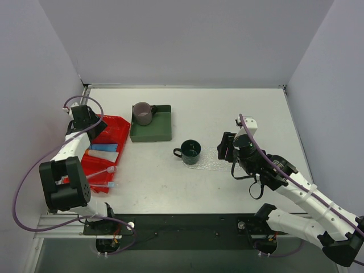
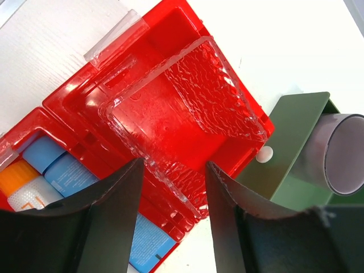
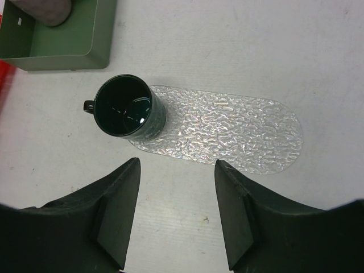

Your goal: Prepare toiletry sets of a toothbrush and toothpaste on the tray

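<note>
The clear oblong tray lies flat on the table, and a dark green mug stands on its left end. My right gripper hovers open just before the tray's near edge, with bare table between its fingers. The red bin at the left holds light-blue toothpaste tubes and thin toothbrushes. My left gripper stands open over the bin's far compartment. A clear textured plastic piece lies in that compartment, its corner between the fingers without touching them.
A dark green square box with a grey cup in it stands behind the mug, right of the red bin. An orange-capped item lies beside the tubes. White walls close in the table on three sides.
</note>
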Controlling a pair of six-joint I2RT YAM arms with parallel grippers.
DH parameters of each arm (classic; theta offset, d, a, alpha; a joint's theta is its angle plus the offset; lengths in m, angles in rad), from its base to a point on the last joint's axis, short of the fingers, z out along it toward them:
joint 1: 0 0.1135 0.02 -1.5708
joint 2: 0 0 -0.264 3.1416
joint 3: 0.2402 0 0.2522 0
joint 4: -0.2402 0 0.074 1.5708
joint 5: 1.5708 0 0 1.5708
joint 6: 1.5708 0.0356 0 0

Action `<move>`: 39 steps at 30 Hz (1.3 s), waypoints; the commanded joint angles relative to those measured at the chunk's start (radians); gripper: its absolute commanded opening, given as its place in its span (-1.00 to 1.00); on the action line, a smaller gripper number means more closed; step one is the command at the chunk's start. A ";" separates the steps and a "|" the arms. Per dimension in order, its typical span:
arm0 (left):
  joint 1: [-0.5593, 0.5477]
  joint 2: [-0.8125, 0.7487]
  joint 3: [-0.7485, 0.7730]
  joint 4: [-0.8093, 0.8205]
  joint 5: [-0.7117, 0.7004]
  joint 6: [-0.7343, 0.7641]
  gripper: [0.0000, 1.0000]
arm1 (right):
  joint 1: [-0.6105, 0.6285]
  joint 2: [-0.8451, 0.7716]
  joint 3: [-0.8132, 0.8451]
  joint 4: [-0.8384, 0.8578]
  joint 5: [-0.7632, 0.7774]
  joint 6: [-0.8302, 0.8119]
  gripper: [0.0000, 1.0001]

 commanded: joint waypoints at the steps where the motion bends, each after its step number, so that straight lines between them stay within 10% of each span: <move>1: 0.010 0.029 0.058 0.027 -0.009 0.030 0.13 | -0.008 0.010 -0.008 0.014 0.019 0.002 0.00; 39: 0.076 0.054 0.075 0.064 0.080 0.024 -0.36 | -0.006 0.064 0.009 0.035 -0.024 0.013 -0.04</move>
